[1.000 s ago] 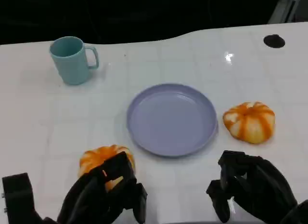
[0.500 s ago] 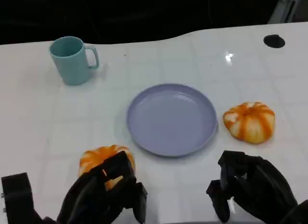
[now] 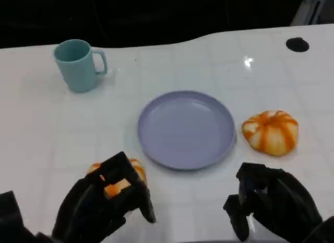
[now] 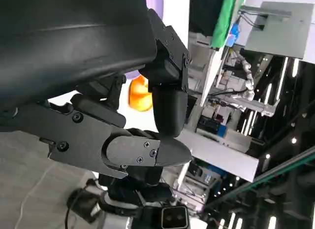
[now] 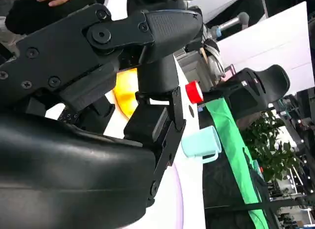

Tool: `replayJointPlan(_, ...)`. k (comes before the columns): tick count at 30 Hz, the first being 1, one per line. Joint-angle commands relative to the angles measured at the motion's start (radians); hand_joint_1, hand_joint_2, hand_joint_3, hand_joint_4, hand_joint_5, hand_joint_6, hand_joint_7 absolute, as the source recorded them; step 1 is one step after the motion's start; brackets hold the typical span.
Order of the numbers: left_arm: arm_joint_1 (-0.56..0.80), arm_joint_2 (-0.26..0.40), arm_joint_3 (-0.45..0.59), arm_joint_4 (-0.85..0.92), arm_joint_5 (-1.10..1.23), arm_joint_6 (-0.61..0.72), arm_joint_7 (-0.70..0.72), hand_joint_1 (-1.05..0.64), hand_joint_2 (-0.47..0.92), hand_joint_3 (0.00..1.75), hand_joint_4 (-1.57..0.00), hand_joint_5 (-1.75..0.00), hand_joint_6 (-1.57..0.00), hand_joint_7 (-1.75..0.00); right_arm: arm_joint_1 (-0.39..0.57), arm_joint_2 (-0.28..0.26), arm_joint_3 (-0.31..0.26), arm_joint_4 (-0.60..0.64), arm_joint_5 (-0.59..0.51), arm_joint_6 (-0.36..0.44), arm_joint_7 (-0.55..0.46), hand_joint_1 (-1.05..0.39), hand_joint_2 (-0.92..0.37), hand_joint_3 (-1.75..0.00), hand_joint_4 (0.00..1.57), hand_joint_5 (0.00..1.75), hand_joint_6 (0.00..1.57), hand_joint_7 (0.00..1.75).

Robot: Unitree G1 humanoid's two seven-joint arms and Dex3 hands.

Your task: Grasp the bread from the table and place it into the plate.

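Observation:
Two orange, pumpkin-shaped breads lie on the white table. One bread [image 3: 136, 171] sits near the front left, half hidden under my left hand [image 3: 104, 204], whose fingers arch over it, nearly closed. The other bread [image 3: 270, 132] lies right of the lavender plate [image 3: 186, 129], which has nothing on it. My right hand [image 3: 271, 206] hovers at the front right, below that bread, fingers bent down with nothing in them. In the left wrist view an orange bread [image 4: 139, 93] shows past the black fingers [image 4: 167, 91]. The right wrist view shows a bread [image 5: 125, 93] beyond its fingers [image 5: 157, 76].
A teal cup [image 3: 78, 64] stands at the back left, its handle turned right; it also appears in the right wrist view as a cup [image 5: 201, 140]. A round black hole [image 3: 297, 44] marks the table's far right. The table's far edge curves behind the plate.
My left hand has moved forward and now covers more of the front-left bread. The right hand, plate, cup and right bread have not moved.

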State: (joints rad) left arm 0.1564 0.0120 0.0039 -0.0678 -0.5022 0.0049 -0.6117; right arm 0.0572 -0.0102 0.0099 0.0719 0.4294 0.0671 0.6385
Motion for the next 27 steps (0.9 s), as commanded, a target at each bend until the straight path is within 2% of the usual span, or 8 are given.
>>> replayJointPlan(1, -0.014, 0.024, 0.013, -0.027, 0.08, -0.085, 0.033, -0.64, 0.92, 0.29, -0.44, -1.58, -0.49, -0.9, 0.0, -0.007, -0.007, -0.011, 0.013, 0.008, -0.004, -0.95, -0.72, -0.4, 1.23, 1.55, 1.06, 1.39)
replayJointPlan(2, -0.018, 0.033, 0.013, -0.032, 0.108, -0.102, 0.043, -0.64, 0.92, 0.28, -0.44, -1.56, -0.5, -0.88, 0.0, -0.008, -0.007, -0.011, 0.013, 0.007, -0.003, -0.95, -0.72, -0.4, 1.23, 1.55, 1.06, 1.39)
replayJointPlan(6, -0.034, 0.09, 0.01, -0.046, 0.27, -0.203, 0.093, -0.72, 0.92, 0.26, -0.39, -1.33, -0.46, -0.56, 0.002, -0.007, -0.008, -0.013, 0.013, 0.005, -0.002, -0.95, -0.73, -0.39, 1.23, 1.55, 1.06, 1.38)
replayJointPlan(8, -0.046, 0.125, 0.012, -0.045, 0.339, -0.259, 0.105, -0.71, 0.92, 0.24, -0.3, -1.22, -0.39, -0.45, 0.003, -0.005, -0.008, -0.016, 0.016, 0.009, -0.004, -0.95, -0.73, -0.38, 1.23, 1.55, 1.07, 1.38)
replayJointPlan(14, -0.048, 0.199, 0.022, -0.129, 0.522, -0.271, 0.203, -0.67, 0.92, 0.05, -0.25, -1.04, -0.39, -0.25, -0.002, -0.01, -0.011, -0.01, 0.017, 0.003, 0.004, -0.95, -0.74, -0.35, 1.23, 1.54, 1.07, 1.39)
replayJointPlan(20, -0.028, 0.303, 0.012, -0.25, 0.839, -0.25, 0.293, -0.72, 0.92, 0.08, -0.24, -0.84, -0.39, -0.09, -0.003, -0.01, -0.01, -0.013, 0.017, 0.008, 0.002, -0.94, -0.75, -0.34, 1.23, 1.55, 1.07, 1.41)
replayJointPlan(24, -0.031, 0.35, -0.015, -0.317, 1.027, -0.212, 0.311, -0.73, 0.92, 0.08, -0.33, -0.56, -0.36, -0.02, -0.005, -0.015, -0.011, -0.013, 0.018, 0.013, 0.006, -0.95, -0.75, -0.34, 1.22, 1.55, 1.06, 1.4)
replayJointPlan(27, -0.045, 0.373, -0.046, -0.327, 1.141, -0.203, 0.326, -0.74, 0.92, 0.08, -0.38, -0.51, -0.37, -0.01, -0.004, -0.018, -0.014, -0.016, 0.023, 0.017, 0.008, -0.95, -0.75, -0.34, 1.23, 1.55, 1.07, 1.38)
